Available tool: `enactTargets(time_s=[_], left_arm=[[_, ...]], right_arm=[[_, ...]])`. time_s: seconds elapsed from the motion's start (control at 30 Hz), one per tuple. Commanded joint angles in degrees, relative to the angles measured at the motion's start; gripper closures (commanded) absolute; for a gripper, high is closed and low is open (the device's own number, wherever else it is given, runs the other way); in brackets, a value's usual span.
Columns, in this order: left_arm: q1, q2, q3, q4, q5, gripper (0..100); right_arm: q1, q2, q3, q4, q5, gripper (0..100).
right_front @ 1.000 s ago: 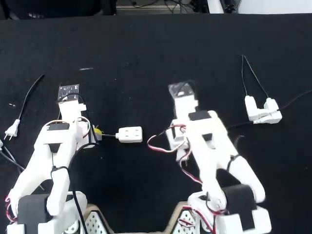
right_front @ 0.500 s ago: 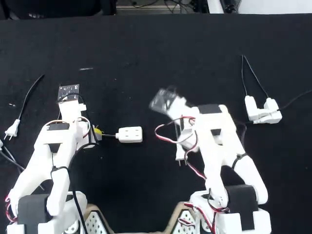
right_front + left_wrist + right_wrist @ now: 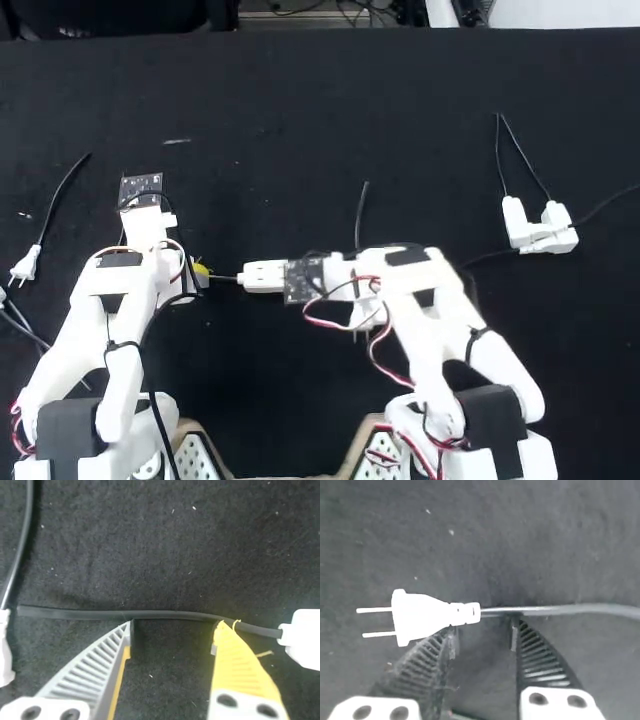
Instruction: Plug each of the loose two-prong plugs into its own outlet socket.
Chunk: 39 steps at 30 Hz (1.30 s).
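Observation:
A white two-prong plug (image 3: 422, 618) lies with its black cord (image 3: 560, 610) running sideways past my right gripper (image 3: 482, 630). That gripper is open, its fingers apart along one side of the cord just behind the plug. In the high view the right arm's wrist board (image 3: 301, 281) covers one end of the white outlet socket (image 3: 260, 274). My left gripper (image 3: 172, 627) is open beside the socket's black cord (image 3: 150, 615), with the socket (image 3: 306, 639) at the edge. The left gripper (image 3: 197, 270) sits beside that socket.
A second white outlet block (image 3: 540, 228) with its cords sits at the right. Another loose plug (image 3: 22, 268) with a short black cord lies at the far left. A black cord stub (image 3: 361, 210) sticks out behind the right arm. The back of the table is bare black cloth.
The right arm swung its wrist left and down, from pointing away to lying across toward the socket. A black cord now shows where the wrist was. The left arm stayed still.

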Motion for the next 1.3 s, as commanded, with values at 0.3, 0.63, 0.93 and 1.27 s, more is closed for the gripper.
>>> enactTargets(time_s=[0.3,0.63,0.93,1.27], left_arm=[[-0.57,-1.58,-0.84,-0.88,0.18,74],[-0.57,-1.58,-0.84,-0.88,0.18,74],[-0.57,-1.58,-0.84,-0.88,0.18,74],[-0.57,-1.58,-0.92,-1.14,0.18,74]], right_arm=[[-3.6,-8.57,0.48,-0.62,6.95,83.7],[-8.44,-25.1,6.46,11.69,17.05,83.7],[-7.38,-30.64,7.87,11.78,26.11,83.7],[-0.26,-30.55,14.73,-0.88,32.79,83.7]])
